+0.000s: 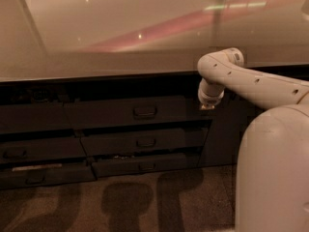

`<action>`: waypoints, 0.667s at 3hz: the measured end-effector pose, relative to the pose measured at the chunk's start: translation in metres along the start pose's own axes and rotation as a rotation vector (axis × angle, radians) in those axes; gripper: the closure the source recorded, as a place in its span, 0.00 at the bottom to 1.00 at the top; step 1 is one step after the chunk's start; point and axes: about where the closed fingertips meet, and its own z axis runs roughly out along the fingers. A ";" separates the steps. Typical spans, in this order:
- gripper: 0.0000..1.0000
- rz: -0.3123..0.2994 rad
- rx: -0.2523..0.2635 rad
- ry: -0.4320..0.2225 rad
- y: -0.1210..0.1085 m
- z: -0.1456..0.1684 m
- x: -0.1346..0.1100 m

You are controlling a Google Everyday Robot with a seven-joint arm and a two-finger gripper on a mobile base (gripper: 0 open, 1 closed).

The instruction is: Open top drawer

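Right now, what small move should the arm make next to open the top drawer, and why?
Probably pull the gripper back, away from the counter, to draw the top drawer out. The gripper hangs by that drawer's right end, about level with the handle but clearly apart from it, off to its right, yet it has just closed there, so a pull is the next thing to try.

Built-in counter unit of the kind found in a kitchen or office break area, though which of the two cannot be told. A long, glossy pale countertop (120, 47) reflecting overhead lights runs above banks of dark drawers, among them the top drawer (111, 112) with its small central pull handle (145, 111) and the lower drawer fronts (145, 142) beneath it, over a dull brownish floor (145, 202). The robot's gripper (207, 106) hangs at the end of the white arm (251, 83), just below the counter edge and beside the top drawer's right end.
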 end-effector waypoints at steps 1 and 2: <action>1.00 0.000 0.000 0.000 -0.002 -0.006 0.000; 1.00 -0.017 0.021 -0.011 0.000 -0.014 0.002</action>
